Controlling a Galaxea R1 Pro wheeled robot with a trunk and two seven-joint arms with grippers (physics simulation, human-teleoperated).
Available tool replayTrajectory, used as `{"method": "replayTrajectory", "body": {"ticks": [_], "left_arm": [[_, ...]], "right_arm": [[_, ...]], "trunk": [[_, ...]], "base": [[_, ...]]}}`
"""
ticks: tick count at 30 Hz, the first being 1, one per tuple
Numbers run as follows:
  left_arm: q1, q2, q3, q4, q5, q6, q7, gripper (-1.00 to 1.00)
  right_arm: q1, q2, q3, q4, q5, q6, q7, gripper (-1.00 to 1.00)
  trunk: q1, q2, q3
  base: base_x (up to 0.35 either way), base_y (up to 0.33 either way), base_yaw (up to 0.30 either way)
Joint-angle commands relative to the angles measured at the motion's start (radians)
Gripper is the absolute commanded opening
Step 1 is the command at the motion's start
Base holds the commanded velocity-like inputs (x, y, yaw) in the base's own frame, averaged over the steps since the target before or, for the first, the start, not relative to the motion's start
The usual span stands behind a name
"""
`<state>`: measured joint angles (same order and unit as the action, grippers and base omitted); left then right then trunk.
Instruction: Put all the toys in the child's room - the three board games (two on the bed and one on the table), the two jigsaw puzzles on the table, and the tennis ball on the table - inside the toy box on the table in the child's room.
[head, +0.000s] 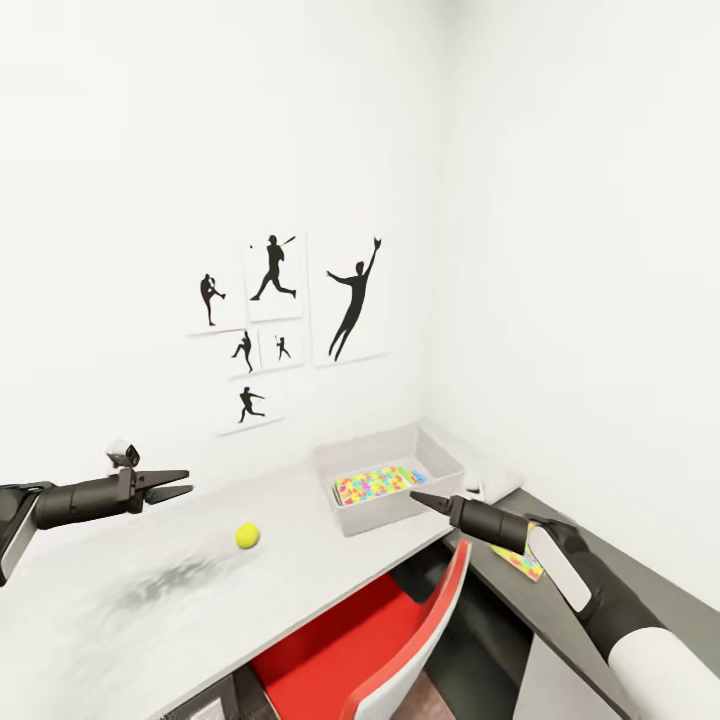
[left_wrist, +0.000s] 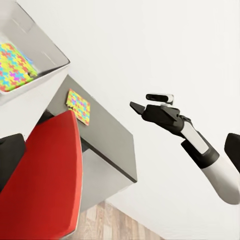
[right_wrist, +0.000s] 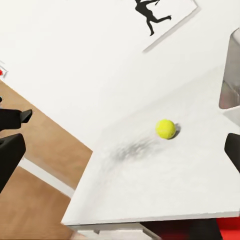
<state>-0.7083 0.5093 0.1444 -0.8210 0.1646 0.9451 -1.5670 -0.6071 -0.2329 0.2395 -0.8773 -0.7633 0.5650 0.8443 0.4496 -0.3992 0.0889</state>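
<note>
The light-grey toy box (head: 436, 458) stands on the white table (head: 120, 600) near the corner, with one jigsaw puzzle (head: 378, 484) lying flat inside it. A second jigsaw puzzle (head: 520, 565) lies on the lower dark-grey section, partly behind my right arm. The tennis ball (head: 247, 536) rests on the table left of the box. My left gripper (head: 186, 482) hovers open and empty above the table, left of the ball. Just in front of the box, my right gripper (head: 418, 497) is open and empty too. The board games and the bed are out of view.
A red-and-white chair (head: 340, 640) is tucked under the table's front edge. Black silhouette pictures (head: 275, 320) hang on the wall behind. A white flat shape (head: 497, 478) lies right of the toy box; I cannot tell what it is. Wood floor (right_wrist: 30, 200) shows past the table's end.
</note>
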Motion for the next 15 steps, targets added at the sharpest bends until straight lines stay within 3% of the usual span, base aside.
{"method": "replayTrajectory", "body": {"ticks": [1,8,15], "left_arm": [[0.000,0.000,-0.001,0.000,0.000,0.011,-0.004,1.00],[0.000,0.000,0.000,0.000,0.000,0.011,-0.004,1.00],[0.000,0.000,0.000,0.000,0.000,0.011,-0.004,1.00]], "right_arm": [[0.000,0.002,0.002,0.000,-0.009,0.007,-0.002,1.00],[0.000,0.024,0.001,-0.001,-0.007,0.009,-0.052,1.00],[0.000,0.027,0.001,-0.002,-0.007,0.009,-0.066,1.00]], "trunk": [[0.000,-0.001,0.000],[0.000,-0.001,0.000],[0.000,-0.001,0.000]], "base": [[-0.002,0.001,0.277],[0.000,0.000,0.281],[0.000,0.000,0.282]]}}
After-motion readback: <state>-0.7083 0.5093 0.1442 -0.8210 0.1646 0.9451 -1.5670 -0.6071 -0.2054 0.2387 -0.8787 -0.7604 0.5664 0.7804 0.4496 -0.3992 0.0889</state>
